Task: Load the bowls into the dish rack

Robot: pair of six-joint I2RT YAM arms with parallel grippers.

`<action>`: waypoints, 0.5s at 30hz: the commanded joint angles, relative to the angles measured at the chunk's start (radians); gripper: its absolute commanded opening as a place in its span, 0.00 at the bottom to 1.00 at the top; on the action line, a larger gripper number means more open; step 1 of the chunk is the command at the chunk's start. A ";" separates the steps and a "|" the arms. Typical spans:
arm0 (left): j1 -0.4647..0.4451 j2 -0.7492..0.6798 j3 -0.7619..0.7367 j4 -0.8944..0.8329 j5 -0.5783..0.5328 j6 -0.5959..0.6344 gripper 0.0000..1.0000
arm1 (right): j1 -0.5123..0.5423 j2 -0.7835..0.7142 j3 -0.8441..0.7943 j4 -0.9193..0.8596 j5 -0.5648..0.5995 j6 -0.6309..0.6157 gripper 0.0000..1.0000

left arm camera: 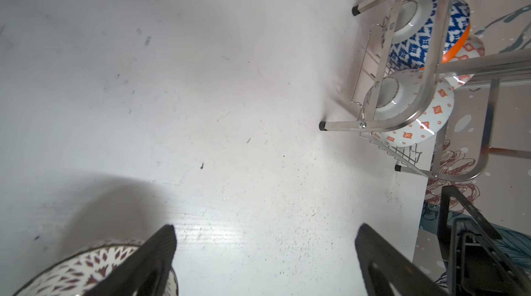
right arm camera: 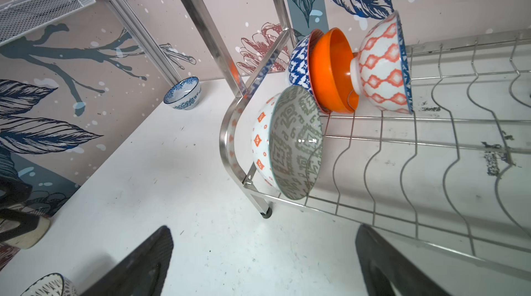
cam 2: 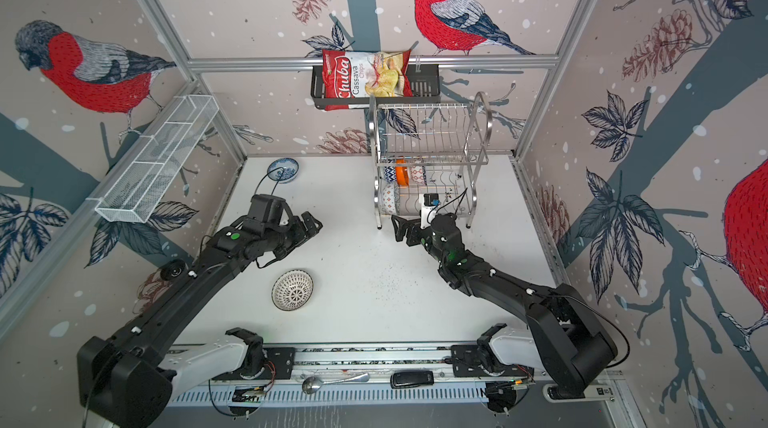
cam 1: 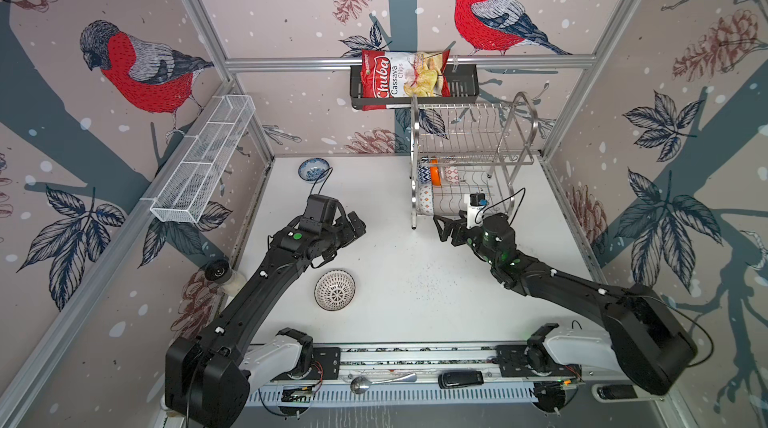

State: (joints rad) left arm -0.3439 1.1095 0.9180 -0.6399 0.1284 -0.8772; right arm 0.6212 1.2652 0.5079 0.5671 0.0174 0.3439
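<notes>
Bowl with black dots (cam 1: 335, 289) sits just base-ward of our left gripper (cam 1: 356, 225), farther from our right gripper (cam 1: 441, 228); both have jaws apart, empty.

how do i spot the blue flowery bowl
Find the steel dish rack at the back of the white table. Left of it in both top views, by the back wall, one bowl stands alone. Its blue flower print sets it apart from the black-dotted bowl nearer the front.

Left end effector (cam 1: 360, 225) and right end effector (cam 1: 439, 229) point toward each other, jaws spread wide, empty.
</notes>
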 commanded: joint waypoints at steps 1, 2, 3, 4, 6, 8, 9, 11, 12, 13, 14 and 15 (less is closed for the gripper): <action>-0.002 0.003 -0.023 -0.122 -0.039 -0.059 0.97 | 0.003 0.001 -0.002 0.036 0.032 -0.001 1.00; -0.004 0.006 -0.039 -0.128 -0.032 -0.072 0.98 | 0.005 0.002 0.000 0.038 0.032 0.000 1.00; -0.006 0.004 -0.060 -0.128 -0.024 -0.083 0.98 | 0.007 0.004 0.000 0.038 0.035 0.000 0.99; -0.005 -0.001 -0.083 -0.122 -0.020 -0.094 0.98 | 0.009 0.004 0.000 0.039 0.037 0.000 0.99; -0.005 -0.020 -0.117 -0.114 -0.026 -0.106 0.98 | 0.011 0.010 -0.001 0.040 0.042 0.001 0.99; -0.004 -0.038 -0.135 -0.119 -0.040 -0.111 0.98 | 0.012 0.014 0.000 0.041 0.046 0.004 1.00; -0.005 -0.041 -0.141 -0.120 -0.041 -0.111 0.98 | 0.012 0.015 0.001 0.042 0.048 0.003 1.00; -0.006 -0.040 -0.155 -0.121 -0.036 -0.115 0.98 | 0.011 0.022 0.004 0.047 0.049 0.007 1.00; -0.007 -0.040 -0.166 -0.115 -0.029 -0.116 0.98 | 0.012 0.025 0.004 0.049 0.049 0.007 1.00; -0.010 -0.038 -0.182 -0.106 -0.021 -0.120 0.97 | 0.012 0.029 0.007 0.050 0.049 0.010 0.99; -0.012 -0.034 -0.199 -0.088 -0.009 -0.121 0.98 | 0.013 0.033 0.009 0.052 0.049 0.010 1.00; -0.016 -0.029 -0.210 -0.078 -0.002 -0.122 0.97 | 0.012 0.035 0.010 0.052 0.047 0.010 1.00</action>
State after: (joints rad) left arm -0.3546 1.0740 0.7284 -0.7406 0.1055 -0.9874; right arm 0.6323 1.2953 0.5087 0.5751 0.0509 0.3447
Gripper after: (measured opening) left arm 0.976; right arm 0.995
